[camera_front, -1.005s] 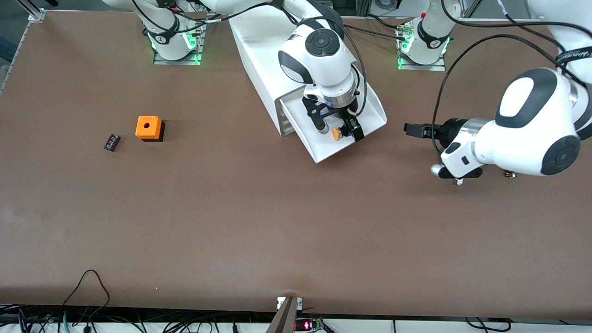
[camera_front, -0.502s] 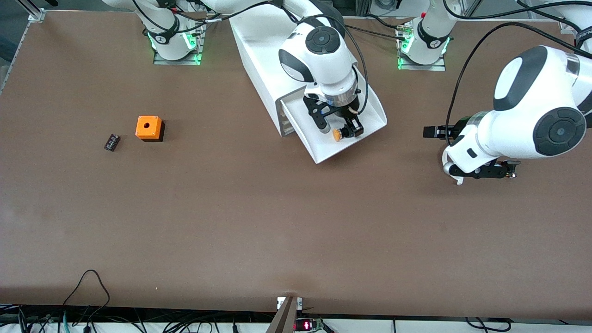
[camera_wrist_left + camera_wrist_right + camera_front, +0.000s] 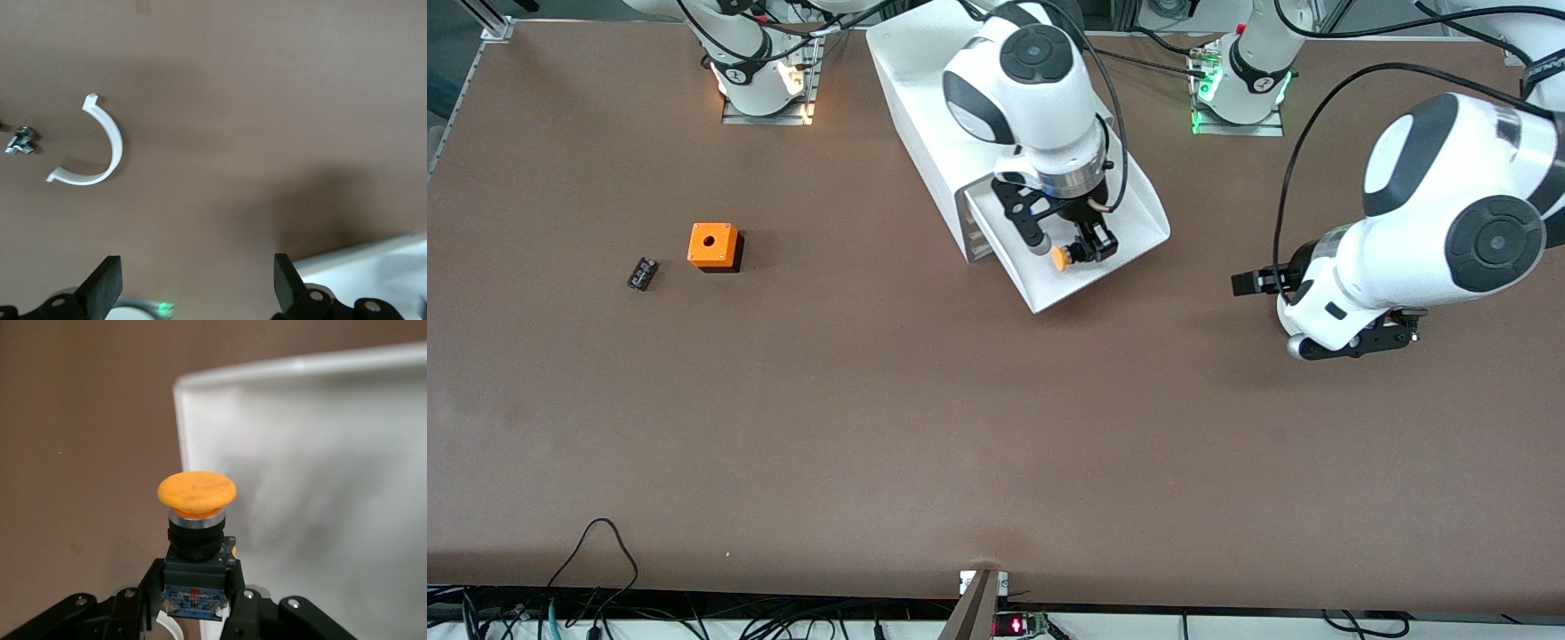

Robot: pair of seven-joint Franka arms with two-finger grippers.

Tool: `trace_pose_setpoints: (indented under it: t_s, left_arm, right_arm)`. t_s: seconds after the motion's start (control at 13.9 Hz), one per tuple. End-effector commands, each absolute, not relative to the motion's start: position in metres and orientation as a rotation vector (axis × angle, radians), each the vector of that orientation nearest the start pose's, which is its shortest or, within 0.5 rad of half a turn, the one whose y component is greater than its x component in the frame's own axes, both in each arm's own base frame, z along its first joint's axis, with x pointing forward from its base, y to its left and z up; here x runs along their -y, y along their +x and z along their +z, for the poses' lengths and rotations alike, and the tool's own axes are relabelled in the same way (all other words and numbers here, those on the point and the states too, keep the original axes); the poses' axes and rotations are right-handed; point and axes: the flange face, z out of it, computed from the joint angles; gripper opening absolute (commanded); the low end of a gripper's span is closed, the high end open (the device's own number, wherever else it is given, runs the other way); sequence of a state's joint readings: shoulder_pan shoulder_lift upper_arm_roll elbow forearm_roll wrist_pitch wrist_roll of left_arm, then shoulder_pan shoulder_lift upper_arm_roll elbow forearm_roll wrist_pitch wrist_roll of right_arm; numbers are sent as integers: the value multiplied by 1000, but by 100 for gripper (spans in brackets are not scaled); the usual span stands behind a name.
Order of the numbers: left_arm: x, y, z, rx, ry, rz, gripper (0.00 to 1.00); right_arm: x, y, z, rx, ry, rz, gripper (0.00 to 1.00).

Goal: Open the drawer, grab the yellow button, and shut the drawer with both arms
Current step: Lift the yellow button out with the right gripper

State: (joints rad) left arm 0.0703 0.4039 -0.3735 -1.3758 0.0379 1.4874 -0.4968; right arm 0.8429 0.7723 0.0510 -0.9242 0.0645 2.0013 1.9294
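Observation:
The drawer (image 3: 1129,233), top one of the white cabinet (image 3: 925,98), stands pulled out. My right gripper (image 3: 1085,252) is shut on the black body of the button (image 3: 1060,258) and holds it over the drawer's front part. In the right wrist view the orange-yellow cap (image 3: 197,491) points away from the gripper (image 3: 193,590), with the white drawer floor (image 3: 320,453) below. My left gripper (image 3: 1245,284) is open and empty over the bare table, beside the drawer toward the left arm's end. Its fingers (image 3: 107,283) stand wide apart.
An orange cube with a round hole (image 3: 713,245) and a small flat black block (image 3: 642,273) lie toward the right arm's end. A white curved strip (image 3: 100,147) and a small screw (image 3: 20,140) lie on the table under the left arm.
My right gripper has risen with the button and shifted a little toward the right arm's end. My left arm has swung and its gripper moved away from the drawer.

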Motion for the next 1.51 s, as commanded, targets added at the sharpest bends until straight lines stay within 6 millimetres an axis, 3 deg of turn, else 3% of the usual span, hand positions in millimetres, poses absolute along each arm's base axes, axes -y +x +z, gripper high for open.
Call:
trace_pose_setpoints:
  t_s: [0.0,0.14,0.43,0.57,0.65,0.86,1.0,1.15,1.44]
  left_arm:
    - [185,618,458,422,-3065,343,100]
    - [214,603,443,518,-3072,251,100]
    - [241,587,406,664,-3103,119,100]
    - [275,567,389,746,-3067,109,100]
    - [283,561,384,743,-3018,55,100]
    - [317,532,361,708,-2960,47,100]
    - [329,524,359,689,-2968,71,100]
    - [354,507,354,641,-2987,107,100]
    - [372,493,366,694,-3038,232,100]
  right_arm:
    - [-551,539,500,-1286,-2524,91,0]
    - [-499,573,511,-1143,-2628,98,0]
    - [-402,626,496,-753,-2883,137,0]
    - [-345,649,487,-598,-2963,202,0]
    - [-311,663,482,-527,-2987,224,0]
    - [-225,692,450,-357,-3019,286,0]
    - [-172,703,419,-315,-3039,343,0]
    - [-125,708,388,-224,-3072,371,0]
    - [-56,709,335,-96,-3112,348,0]
